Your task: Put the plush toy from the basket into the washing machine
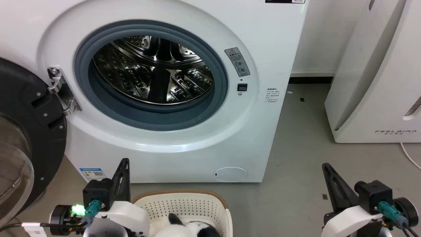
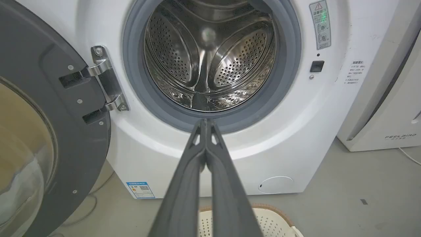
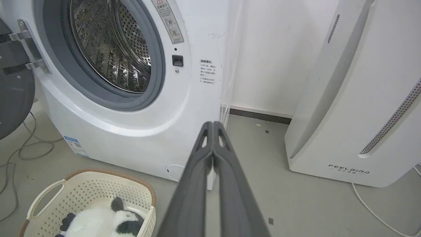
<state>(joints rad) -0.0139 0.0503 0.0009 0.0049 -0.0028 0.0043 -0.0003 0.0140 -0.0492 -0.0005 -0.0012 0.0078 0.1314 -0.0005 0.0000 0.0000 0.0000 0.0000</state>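
Observation:
The white washing machine (image 1: 184, 154) stands in front of me with its black-framed glass door (image 1: 23, 138) swung open to the left and its steel drum (image 1: 154, 69) bare. On the floor before it sits the cream basket (image 1: 184, 204), the black-and-white plush toy (image 3: 98, 222) lying inside. My left gripper (image 1: 125, 163) hovers shut over the basket's left end, fingers pointing at the washer. My right gripper (image 1: 326, 166) is shut and holds nothing, above the floor to the right of the basket. Both wrist views show fingers (image 2: 205, 144) pressed together.
A white appliance marked FEELBIRD (image 1: 378, 82) stands at the right against the wall, a white cable (image 1: 409, 154) trailing from it. Grey cables (image 3: 19, 154) lie on the floor left of the washer. Grey floor (image 1: 296, 158) lies between the washer and that appliance.

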